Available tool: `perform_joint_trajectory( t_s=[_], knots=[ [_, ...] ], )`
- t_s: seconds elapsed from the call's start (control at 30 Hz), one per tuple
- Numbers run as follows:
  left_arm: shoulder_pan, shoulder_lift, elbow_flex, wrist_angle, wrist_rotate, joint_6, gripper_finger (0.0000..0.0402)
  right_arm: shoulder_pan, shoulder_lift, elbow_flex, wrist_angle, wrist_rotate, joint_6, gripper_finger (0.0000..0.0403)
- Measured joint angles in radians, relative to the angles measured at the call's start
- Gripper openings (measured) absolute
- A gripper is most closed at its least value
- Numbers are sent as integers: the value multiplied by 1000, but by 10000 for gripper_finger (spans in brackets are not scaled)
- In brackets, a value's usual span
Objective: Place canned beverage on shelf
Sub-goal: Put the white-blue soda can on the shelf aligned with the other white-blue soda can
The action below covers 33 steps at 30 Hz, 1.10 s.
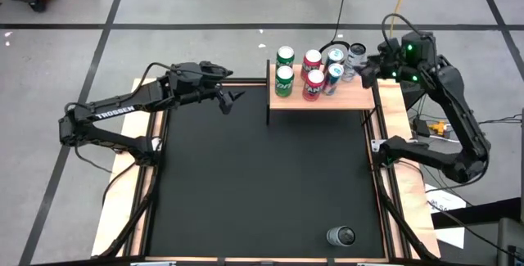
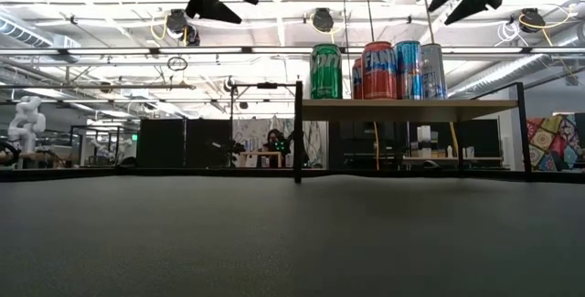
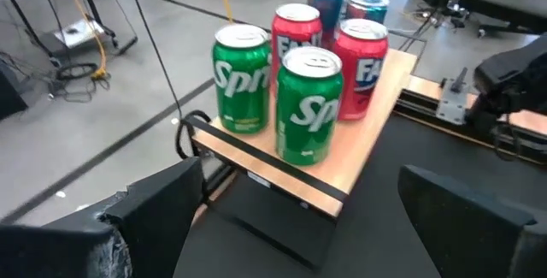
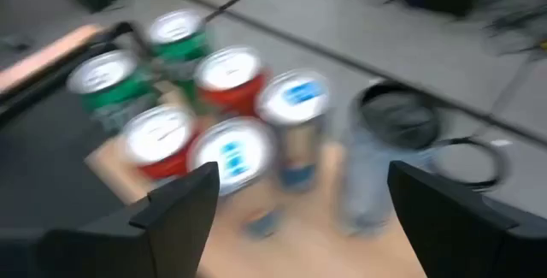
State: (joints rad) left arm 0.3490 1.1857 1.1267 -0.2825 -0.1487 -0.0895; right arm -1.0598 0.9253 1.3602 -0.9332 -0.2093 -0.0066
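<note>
The shelf (image 1: 352,98) is a light wooden board on thin black posts at the mat's far edge. On it stand two green cans (image 1: 284,69), two red cans (image 1: 313,74), two blue cans (image 1: 334,68) and a silver can (image 1: 357,51) at its far right corner. My right gripper (image 1: 366,69) hangs open above the shelf's right end, just on the near right of the silver can (image 4: 389,154), with nothing between its fingers. My left gripper (image 1: 232,97) is open above the mat, left of the shelf and pointing at it, also with nothing in it.
One more grey can (image 1: 341,236) sits on the black mat (image 1: 262,184) near its near edge, right of centre. A wooden frame (image 1: 395,135) runs around the mat. Cables and floor lie beyond the shelf.
</note>
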Motion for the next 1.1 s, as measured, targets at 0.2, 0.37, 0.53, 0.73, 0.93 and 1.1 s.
perform_joint_trajectory(
  t_s=[0.2,0.37,0.53,0.73,0.93,1.1],
  knots=[
    [-60,4,0,-60,0,-80,396,140,-49,0,-56,-107,155,312],
    [-115,6,-1,-94,-12,-128,396,309,-65,-18,-70,-74,250,287],
    [-181,6,-1,-104,-25,-161,396,501,-64,-174,54,-28,407,264],
    [-294,6,-1,-185,-77,-223,396,802,-54,-436,473,51,699,254],
    [-413,6,-1,-284,-151,-293,396,1078,42,-522,661,268,902,253],
    [-516,10,-1,-278,-161,-331,396,1266,137,-521,649,341,1117,253]
  ],
)
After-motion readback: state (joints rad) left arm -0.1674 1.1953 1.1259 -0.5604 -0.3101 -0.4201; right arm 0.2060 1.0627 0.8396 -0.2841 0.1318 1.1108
